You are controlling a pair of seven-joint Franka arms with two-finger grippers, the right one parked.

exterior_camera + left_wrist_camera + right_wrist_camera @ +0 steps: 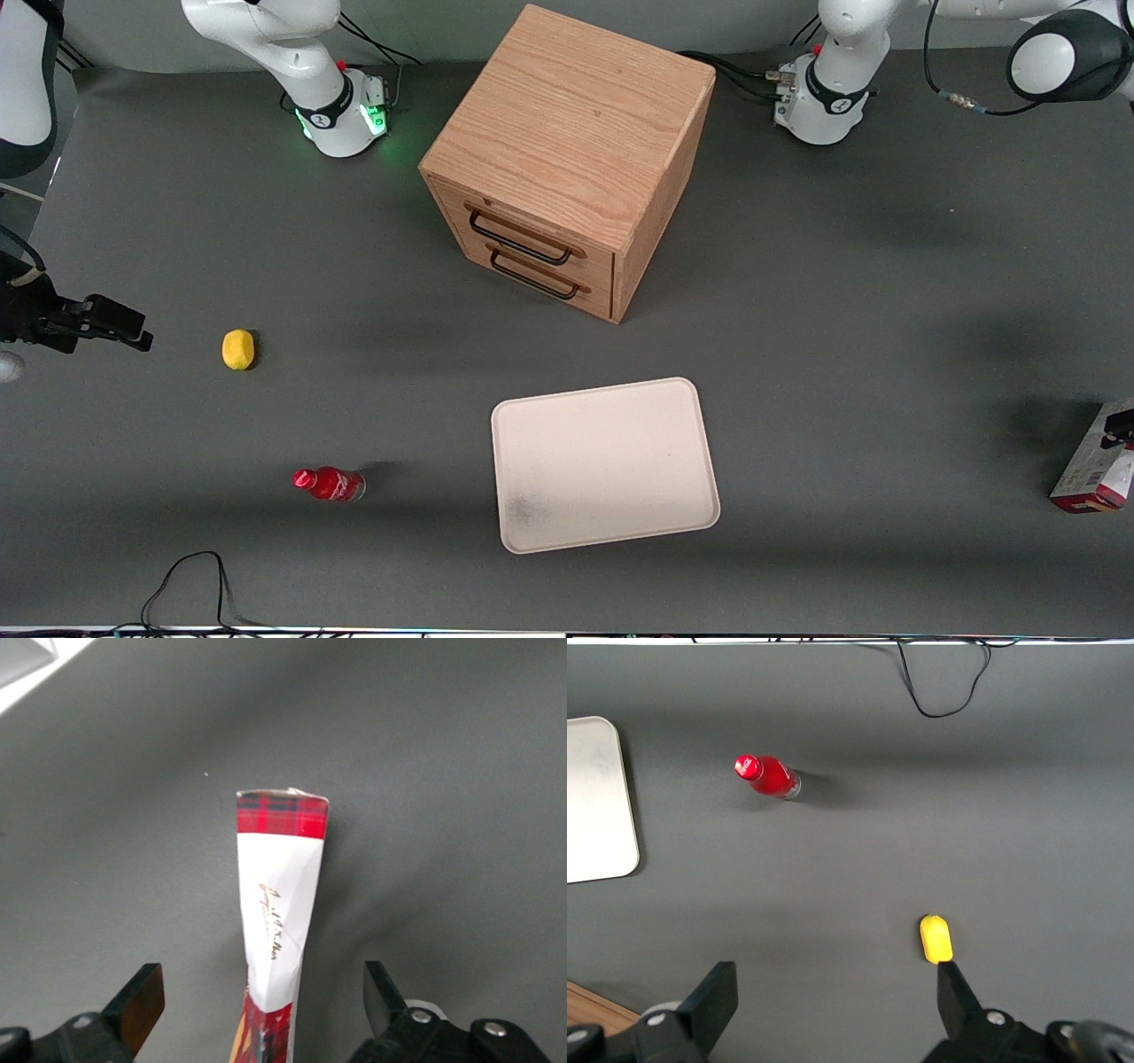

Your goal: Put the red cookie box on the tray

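Gripper (264, 1010), jaws apart, astride red cookie box (279, 904)

The left arm's gripper (263, 997) points down toward the counter (461, 771), its two dark fingers (140, 996) spread wide apart, touching nothing.

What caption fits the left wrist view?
Open gripper straddling the red cookie box above the grey table.

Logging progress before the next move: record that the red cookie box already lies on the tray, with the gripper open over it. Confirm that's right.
Not right. The red cookie box lies on the table toward the working arm's end, apart from the tray, as the front view shows. The rest holds: the gripper is open over the box.
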